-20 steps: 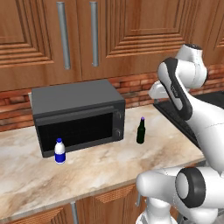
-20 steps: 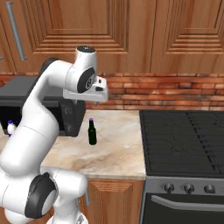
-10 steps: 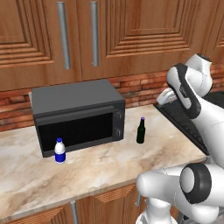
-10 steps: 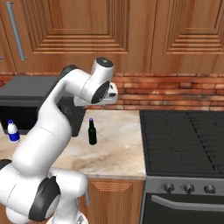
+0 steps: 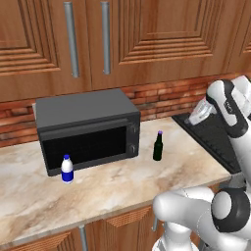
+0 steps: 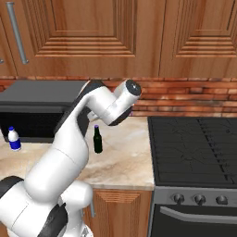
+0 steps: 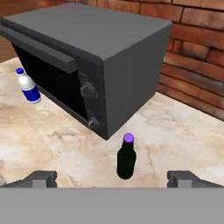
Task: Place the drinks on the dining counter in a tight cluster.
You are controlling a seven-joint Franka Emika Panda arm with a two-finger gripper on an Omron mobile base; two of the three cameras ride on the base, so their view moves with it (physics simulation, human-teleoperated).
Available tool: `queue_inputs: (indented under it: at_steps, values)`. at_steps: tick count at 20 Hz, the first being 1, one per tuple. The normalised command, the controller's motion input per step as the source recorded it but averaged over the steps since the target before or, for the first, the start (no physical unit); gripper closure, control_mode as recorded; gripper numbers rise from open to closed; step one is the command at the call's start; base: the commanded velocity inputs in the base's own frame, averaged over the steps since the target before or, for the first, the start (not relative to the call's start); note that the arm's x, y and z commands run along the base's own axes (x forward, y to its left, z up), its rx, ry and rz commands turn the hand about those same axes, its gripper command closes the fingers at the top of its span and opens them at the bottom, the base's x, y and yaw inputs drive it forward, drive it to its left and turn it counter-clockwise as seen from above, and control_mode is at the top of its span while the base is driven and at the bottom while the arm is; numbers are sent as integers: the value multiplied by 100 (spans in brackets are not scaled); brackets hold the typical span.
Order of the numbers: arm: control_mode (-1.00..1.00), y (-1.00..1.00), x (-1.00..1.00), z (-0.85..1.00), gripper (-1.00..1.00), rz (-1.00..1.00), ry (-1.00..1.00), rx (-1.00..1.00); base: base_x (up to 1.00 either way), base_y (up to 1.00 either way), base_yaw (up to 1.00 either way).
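Observation:
Two drinks stand on a beige marble counter (image 5: 112,184) that carries a black microwave. The small dark bottle with a purple cap (image 5: 158,146) (image 6: 97,140) (image 7: 126,157) is upright off the microwave's right front corner. The small white-and-blue bottle (image 5: 67,169) (image 6: 14,139) (image 7: 28,85) is upright in front of the microwave's left side. My gripper (image 7: 113,180) is open and holds nothing. It hangs in the air to the right of the dark bottle, facing it, with the bottle centred between the fingertips (image 7: 41,178) but well beyond them. The dining counter is out of view.
The black microwave (image 5: 88,128) (image 7: 100,52) stands against the red brick wall (image 5: 162,95). A black stove top (image 6: 194,148) adjoins the counter on the right. Wooden upper cabinets (image 5: 122,39) hang above. Bare counter lies in front of the bottles.
My arm has swung to the right, carrying the hand from near the microwave toward the stove's edge. Both bottles stand where they were, and the gripper stays open.

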Motion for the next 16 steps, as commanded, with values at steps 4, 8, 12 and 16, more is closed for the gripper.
queue_inputs:
  at_steps: [4,8,12,16]
  values:
    - [-100,-4,22,-21,-100,31,-25,20,0,0,0]
    - [-100,-5,43,-62,-100,26,-4,9,0,0,0]
    - [-100,-6,26,-40,-100,11,0,2,0,0,0]
    - [-100,0,3,-8,-100,2,0,0,0,0,0]
